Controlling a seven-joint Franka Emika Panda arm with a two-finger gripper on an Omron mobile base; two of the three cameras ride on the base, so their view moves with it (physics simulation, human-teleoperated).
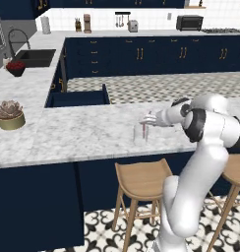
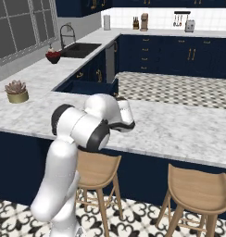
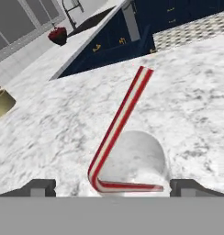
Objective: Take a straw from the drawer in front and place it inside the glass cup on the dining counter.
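Straw in the cup, release step done.
My gripper (image 3: 112,186) hangs spread wide over the glass cup (image 1: 140,133) on the surface (image 1: 82,133); the straw (image 3: 120,121) leans inside toward 1 o'clock. Next I'd judge: lift straight clear.

Two stools (image 1: 141,183), one straw (image 3: 118,121), one glass cup (image 3: 134,163)

The white arm (image 2: 82,139) bends over the dining counter (image 2: 179,129), two wooden stools (image 2: 198,190) below.
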